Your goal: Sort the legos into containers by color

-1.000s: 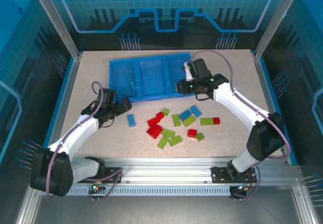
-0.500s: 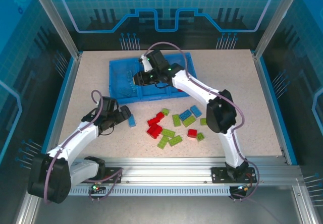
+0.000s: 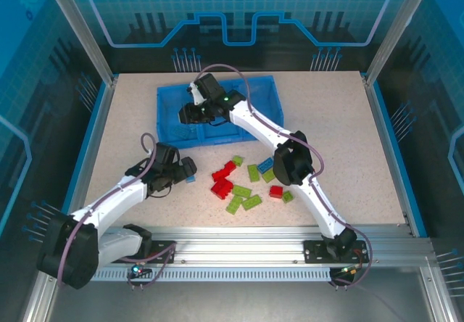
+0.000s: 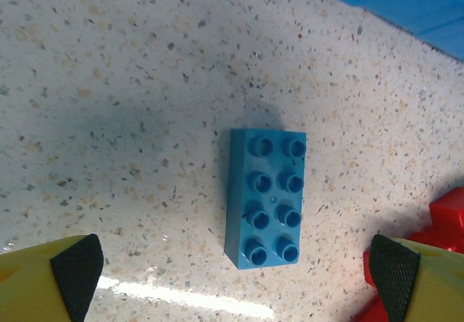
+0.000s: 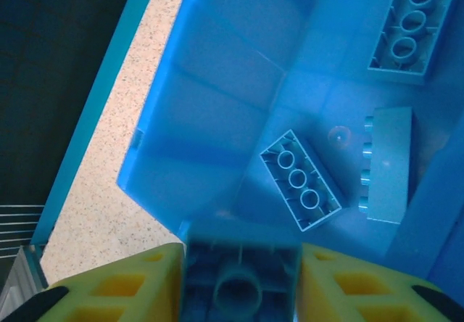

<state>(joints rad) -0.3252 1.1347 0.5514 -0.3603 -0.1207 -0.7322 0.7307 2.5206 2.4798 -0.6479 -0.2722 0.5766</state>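
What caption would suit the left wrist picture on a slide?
Left tool open above a blue brick lying studs-up on the speckled table, a red brick at right.

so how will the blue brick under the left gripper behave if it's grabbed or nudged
Probably rigid: the blue brick is a moulded block with crisp edges. It lies flat, studs up, on the speckled table, so a nudge should slide it rather than roll or tip it. Its flat, parallel sides likely suit a pinch, though smooth plastic may slip.
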